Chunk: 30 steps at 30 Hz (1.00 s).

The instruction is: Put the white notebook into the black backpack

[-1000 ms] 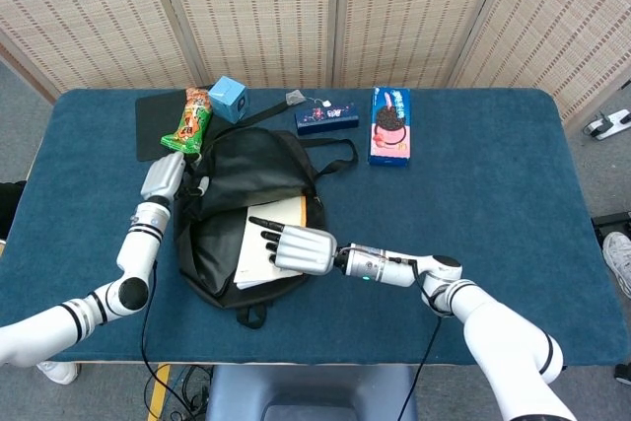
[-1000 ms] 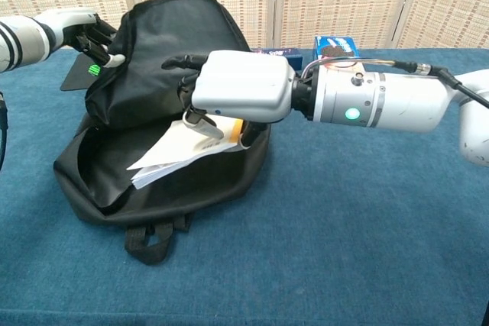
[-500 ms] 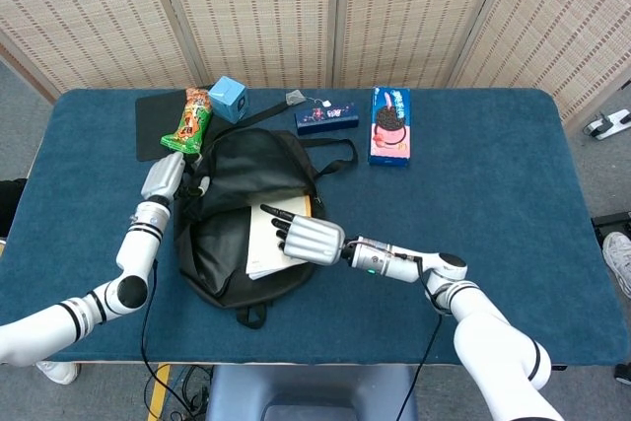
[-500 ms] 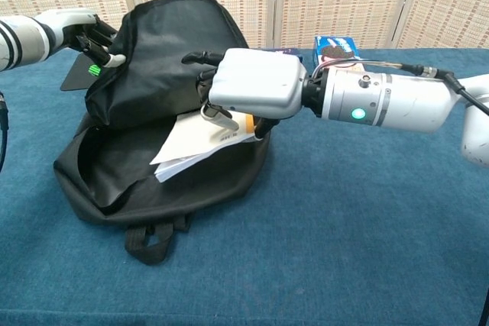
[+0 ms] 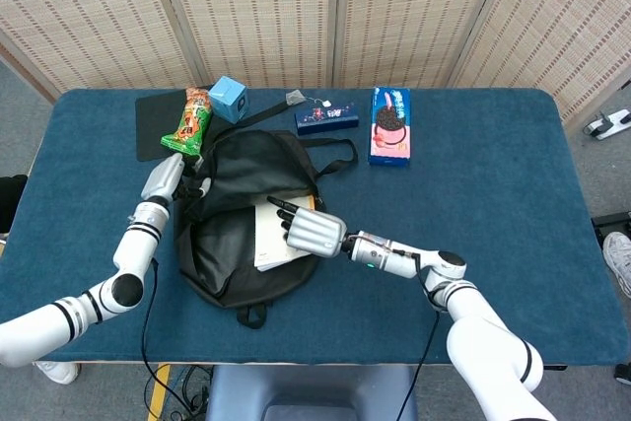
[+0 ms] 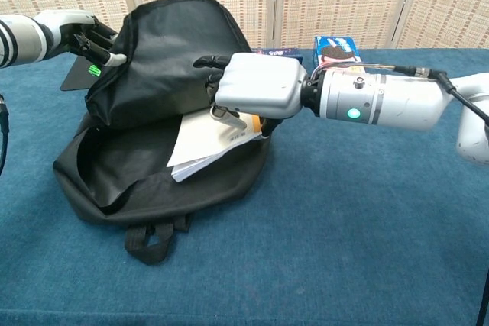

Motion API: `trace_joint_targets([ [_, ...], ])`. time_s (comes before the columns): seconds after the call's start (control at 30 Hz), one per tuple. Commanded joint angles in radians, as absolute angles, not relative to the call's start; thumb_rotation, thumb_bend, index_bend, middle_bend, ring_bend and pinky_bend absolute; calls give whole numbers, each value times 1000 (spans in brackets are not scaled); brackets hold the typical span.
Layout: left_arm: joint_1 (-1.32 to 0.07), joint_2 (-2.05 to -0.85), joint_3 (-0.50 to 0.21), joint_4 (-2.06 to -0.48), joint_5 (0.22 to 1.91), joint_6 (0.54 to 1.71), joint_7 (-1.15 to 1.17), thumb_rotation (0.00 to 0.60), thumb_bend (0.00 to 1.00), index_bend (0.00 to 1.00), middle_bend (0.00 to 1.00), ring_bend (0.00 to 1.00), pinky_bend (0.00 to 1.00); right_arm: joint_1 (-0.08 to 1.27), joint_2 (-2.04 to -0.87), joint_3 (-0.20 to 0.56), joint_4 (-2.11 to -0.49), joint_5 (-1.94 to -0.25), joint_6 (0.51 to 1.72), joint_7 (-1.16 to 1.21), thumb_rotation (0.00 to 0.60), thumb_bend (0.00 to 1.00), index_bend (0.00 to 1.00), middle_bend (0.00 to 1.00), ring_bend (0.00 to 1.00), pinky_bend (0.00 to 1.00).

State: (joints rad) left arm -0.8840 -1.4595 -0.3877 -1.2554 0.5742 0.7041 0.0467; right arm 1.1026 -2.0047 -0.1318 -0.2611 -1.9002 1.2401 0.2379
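Observation:
The black backpack (image 5: pixel 242 189) (image 6: pixel 168 59) lies on the blue table with its mouth open toward me. My left hand (image 5: pixel 166 176) (image 6: pixel 82 32) grips the upper flap at the bag's left edge and holds it up. The white notebook (image 5: pixel 270 242) (image 6: pixel 205 143) lies tilted in the opening, its near corner sticking out over the lower rim. My right hand (image 5: pixel 310 233) (image 6: pixel 256 87) holds the notebook by its right end, fingers over the top. An orange patch shows on the notebook's cover under the hand. The far part of the notebook is hidden by the flap.
Behind the bag stand a green snack bag (image 5: pixel 189 120), a light blue box (image 5: pixel 229 98), a dark blue box (image 5: pixel 327 117) and a pink cookie box (image 5: pixel 389 125) (image 6: pixel 335 46). A black flat pad (image 5: pixel 154 125) lies at the back left. The bag's strap loop (image 6: pixel 149 240) trails toward me.
My right hand has moved right and away from me, carrying the notebook with it further under the flap. The left hand has stayed where it was on the flap.

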Motion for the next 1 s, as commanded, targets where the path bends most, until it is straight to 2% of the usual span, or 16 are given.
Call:
trace_joint_targets([
  [0.03, -886, -1455, -388, -1262, 569, 700, 41, 600, 487, 789, 476, 439, 298, 1101, -2013, -130, -254, -1890, 1239, 230, 600, 269, 646, 520, 245, 0],
  [0.13, -888, -1452, -386, -1267, 570, 700, 37, 600, 487, 789, 477, 439, 298, 1100, -2024, -129, -248, -1880, 1246, 216, 600, 199, 571, 517, 244, 0],
  [0.3, -887, -1446, -385, -1274, 569, 703, 27, 600, 488, 789, 477, 439, 298, 1098, -2040, -122, -244, -1859, 1248, 184, 600, 27, 365, 492, 237, 0],
  [0.4, -887, -1442, -383, -1277, 566, 705, 24, 600, 487, 789, 477, 439, 298, 1096, -2045, -120, -247, -1849, 1245, 166, 600, 0, 255, 461, 222, 0],
  [0.47, -885, -1439, -381, -1280, 565, 708, 22, 600, 487, 788, 477, 439, 298, 1094, -2047, -118, -253, -1842, 1248, 158, 600, 0, 222, 443, 212, 0],
  [0.7, -881, -1434, -386, -1291, 562, 719, 4, 600, 487, 787, 476, 439, 298, 1093, -2057, -111, -282, -1828, 1281, 127, 600, 0, 189, 388, 175, 0],
  [1.0, -876, -1415, -381, -1314, 558, 721, -1, 600, 486, 784, 477, 439, 298, 1079, -2088, -92, -282, -1793, 1265, 108, 600, 0, 171, 387, 173, 0],
])
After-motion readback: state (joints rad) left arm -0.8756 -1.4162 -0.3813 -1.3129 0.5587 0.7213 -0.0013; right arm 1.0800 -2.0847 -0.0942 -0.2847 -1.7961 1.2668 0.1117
